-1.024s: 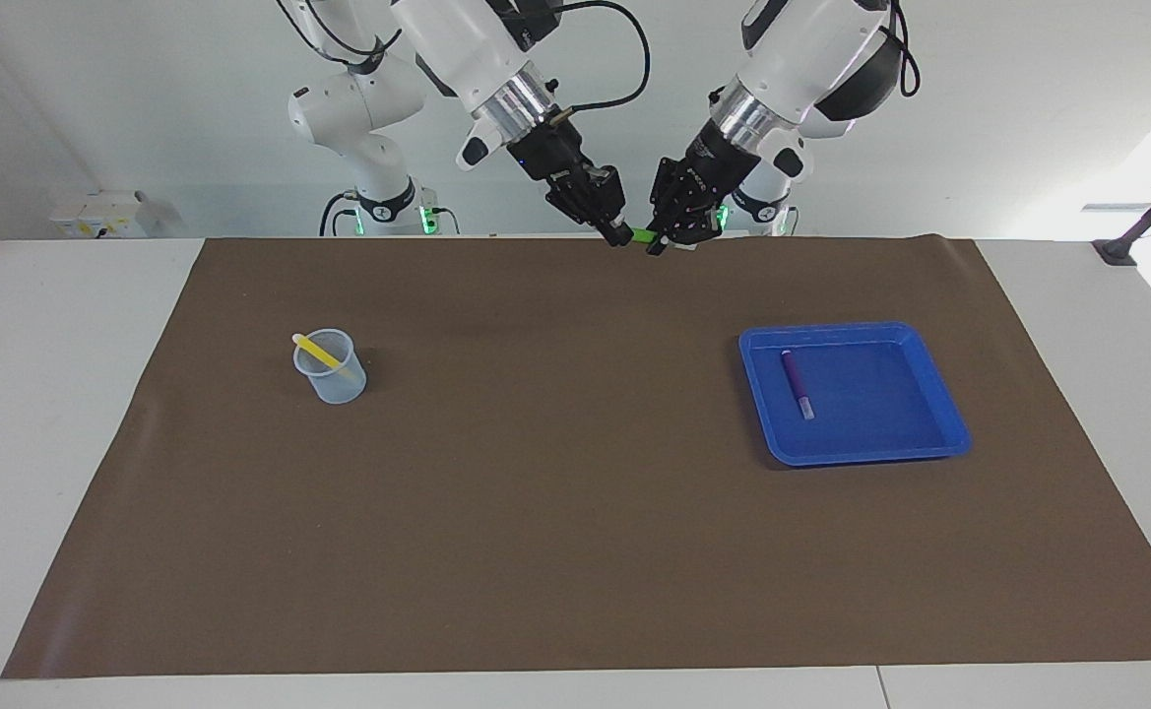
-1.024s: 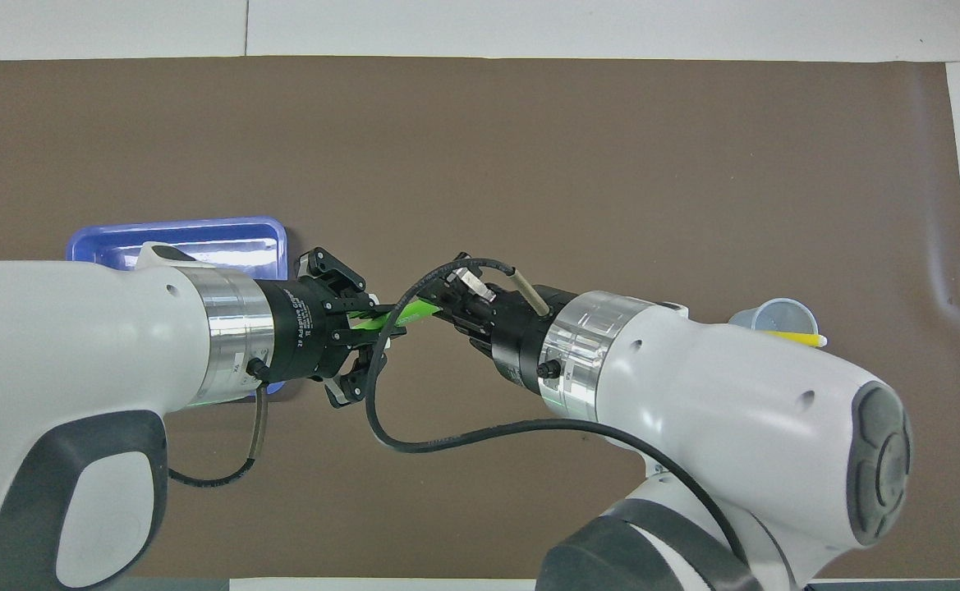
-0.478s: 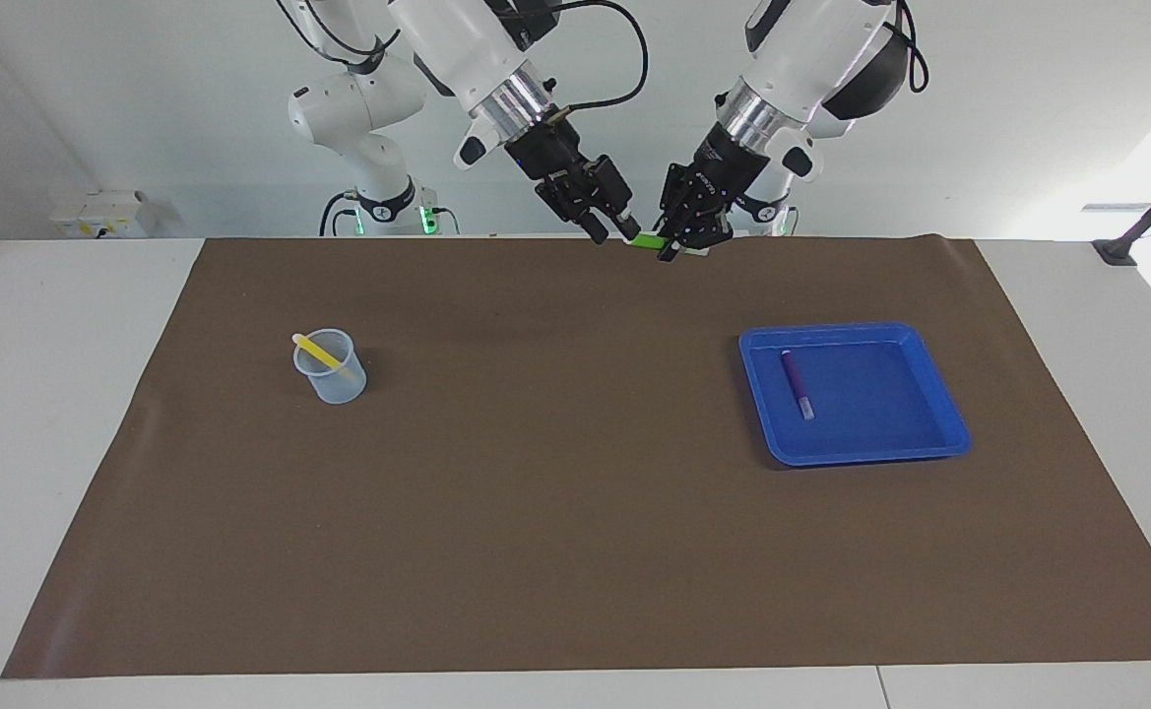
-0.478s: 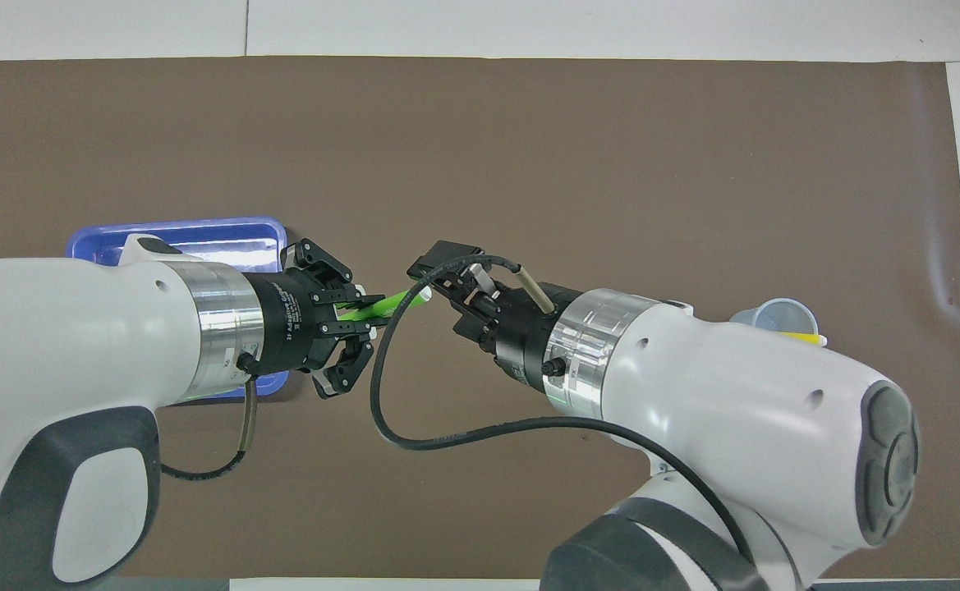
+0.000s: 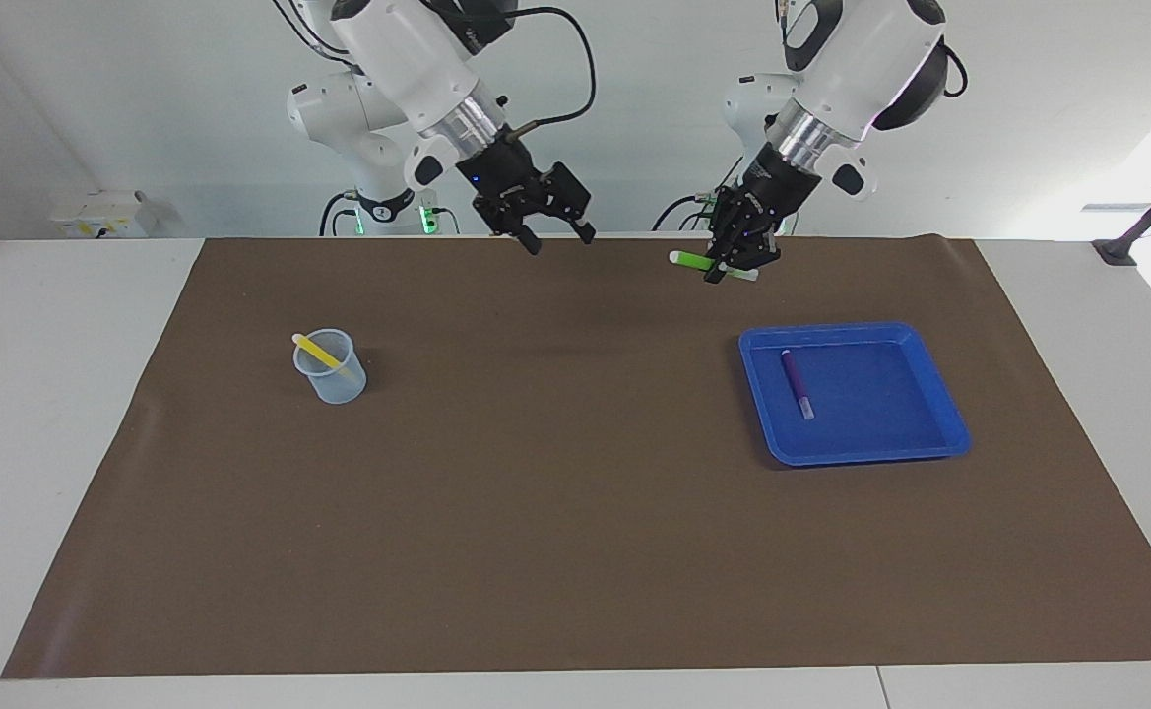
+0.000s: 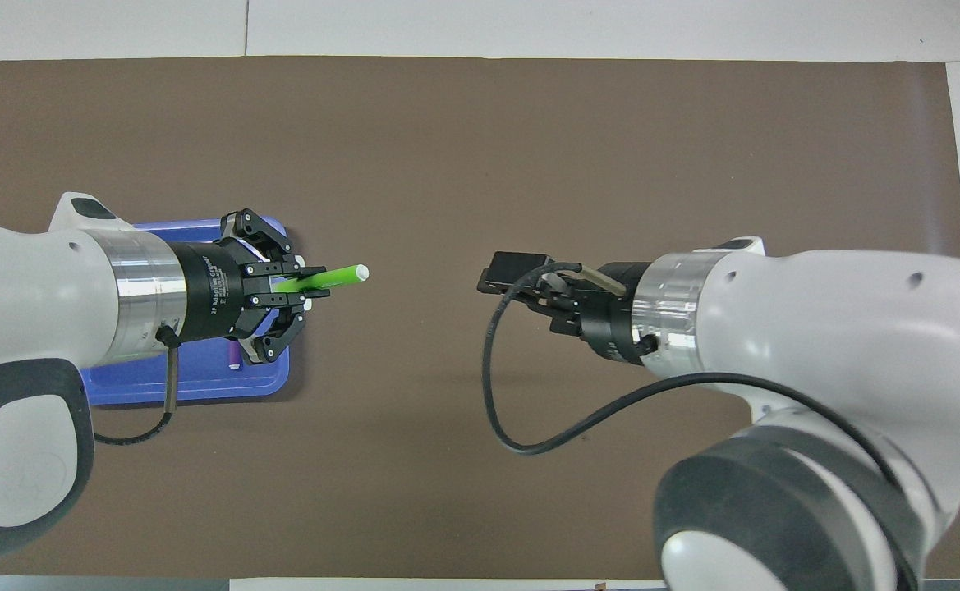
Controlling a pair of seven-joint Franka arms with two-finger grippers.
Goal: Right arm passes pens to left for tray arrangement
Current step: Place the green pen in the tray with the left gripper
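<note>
I see the yellow marker pen (image 5: 317, 351) leaning in the small translucent cup (image 5: 331, 367), unfetched. My right pincer (image 5: 555, 236) hangs released over the brown-matted surface (image 5: 555, 492). My left pincer (image 5: 735, 266) clenches the bright green marker pen (image 5: 691, 260) near its middle, though it could pivot, slip, or land across the purple marker pen (image 5: 798, 383) in the shallow blue plastic tray (image 5: 939, 394).

Left end effector (image 5: 733, 268) clamped, right end effector (image 5: 557, 236) agape

Green pen (image 5: 703, 262) level in the left tool (image 5: 730, 268); purple pen (image 5: 798, 384) flat in blue tray (image 5: 939, 394); yellow pen (image 5: 319, 352) leaning.
</note>
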